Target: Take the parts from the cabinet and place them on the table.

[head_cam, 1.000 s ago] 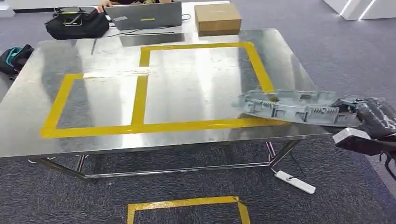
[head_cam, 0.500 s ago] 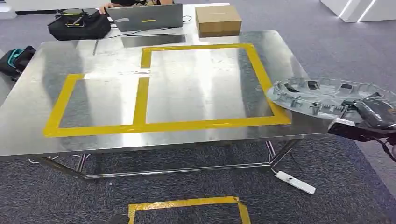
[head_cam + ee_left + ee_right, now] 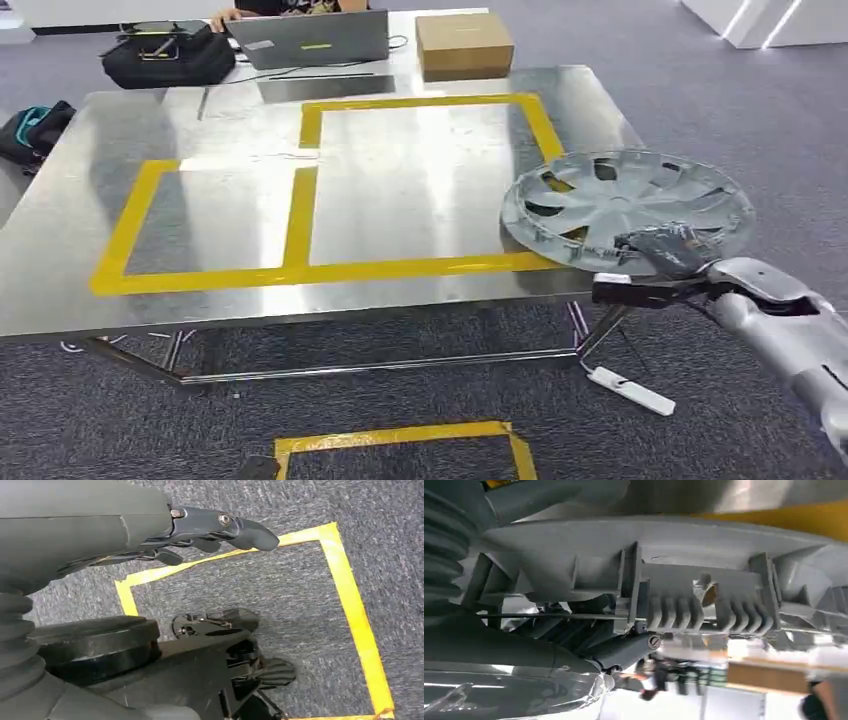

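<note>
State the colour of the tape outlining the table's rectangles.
Yellow tape on the steel table, clearest in the head view.

Right arm (image 3: 790, 330): silver, smooth rounded shell. Right hand (image 3: 655, 262): dark grey fingers above a flat black thumb tipped white. Left hand (image 3: 200, 530): grey ribbed cover behind dark fingers (image 3: 250, 532), silver screws at their base.

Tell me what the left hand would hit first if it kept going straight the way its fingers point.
Probably the grey carpet: the left hand hangs open above the floor, fingers reaching toward the yellow tape outline, though depth is unclear.
</note>
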